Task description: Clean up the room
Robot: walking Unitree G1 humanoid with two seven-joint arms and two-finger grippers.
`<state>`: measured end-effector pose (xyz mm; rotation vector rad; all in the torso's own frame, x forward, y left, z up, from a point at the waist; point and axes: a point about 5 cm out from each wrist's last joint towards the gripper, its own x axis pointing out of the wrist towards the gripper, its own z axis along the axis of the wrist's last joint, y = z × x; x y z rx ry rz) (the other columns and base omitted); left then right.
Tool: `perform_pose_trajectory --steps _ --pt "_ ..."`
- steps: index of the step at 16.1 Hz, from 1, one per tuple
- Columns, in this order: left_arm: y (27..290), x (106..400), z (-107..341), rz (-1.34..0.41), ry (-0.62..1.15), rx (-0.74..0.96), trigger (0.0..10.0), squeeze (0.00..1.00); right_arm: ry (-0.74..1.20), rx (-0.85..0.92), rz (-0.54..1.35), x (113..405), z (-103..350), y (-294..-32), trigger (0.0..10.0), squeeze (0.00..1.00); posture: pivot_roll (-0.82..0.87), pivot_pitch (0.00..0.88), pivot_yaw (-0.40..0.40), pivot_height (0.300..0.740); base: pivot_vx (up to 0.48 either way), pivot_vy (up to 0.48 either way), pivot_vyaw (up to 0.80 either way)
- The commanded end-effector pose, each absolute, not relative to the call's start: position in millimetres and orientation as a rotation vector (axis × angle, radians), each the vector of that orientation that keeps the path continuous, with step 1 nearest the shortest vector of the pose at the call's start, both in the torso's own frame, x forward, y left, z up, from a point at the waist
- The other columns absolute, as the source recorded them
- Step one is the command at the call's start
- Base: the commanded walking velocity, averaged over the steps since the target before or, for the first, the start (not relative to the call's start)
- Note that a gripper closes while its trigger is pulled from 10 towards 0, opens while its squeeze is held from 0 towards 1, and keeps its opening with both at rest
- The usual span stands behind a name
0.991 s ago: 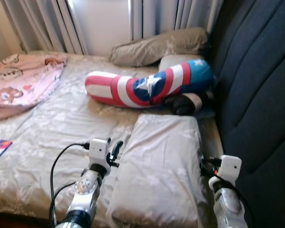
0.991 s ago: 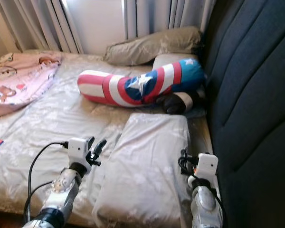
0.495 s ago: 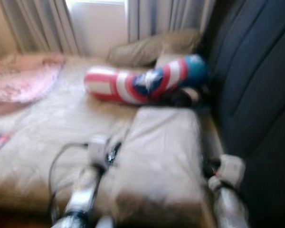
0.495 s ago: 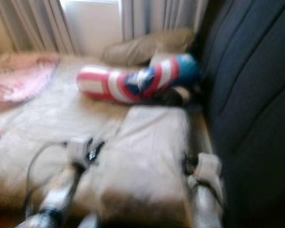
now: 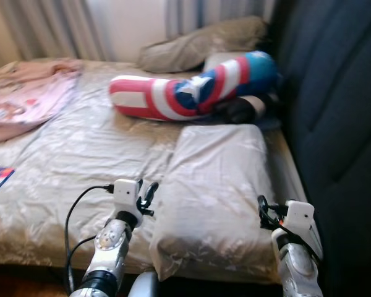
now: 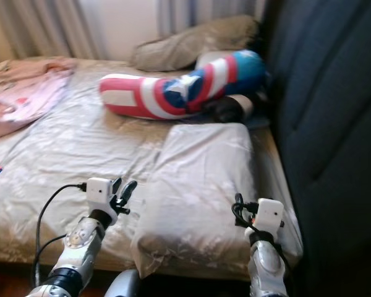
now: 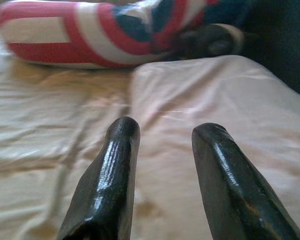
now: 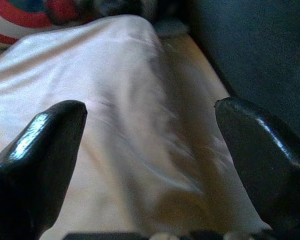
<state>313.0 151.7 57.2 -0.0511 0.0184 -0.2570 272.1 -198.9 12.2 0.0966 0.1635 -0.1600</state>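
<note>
Two grippers, left (image 7: 162, 150) and right (image 8: 150, 150), fingers spread, flank the pillow (image 5: 219, 185); striped bolster (image 5: 191, 93) beyond.

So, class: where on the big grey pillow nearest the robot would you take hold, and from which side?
Probably its two long side edges near the close end. The pillow lies flat with its short end toward the robot, the left gripper beside its left edge and the right gripper by its right, both open; come inward from each side.
</note>
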Motion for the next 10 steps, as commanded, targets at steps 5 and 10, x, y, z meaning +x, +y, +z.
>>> perform_pose_trajectory --steps 5,10 --pt "150.4 315.6 61.3 -0.302 0.023 -0.078 10.0 0.0 0.148 0.128 -0.182 277.0 16.4 -199.1 10.0 0.0 -0.01 0.016 -0.038 0.656 0.0 0.0 0.0" --pt "150.5 316.1 61.3 -0.309 0.029 -0.078 10.0 0.0 0.137 0.133 -0.194 280.0 19.6 -203.9 10.0 0.0 -0.02 0.013 -0.037 0.656 0.341 0.0 -0.31"
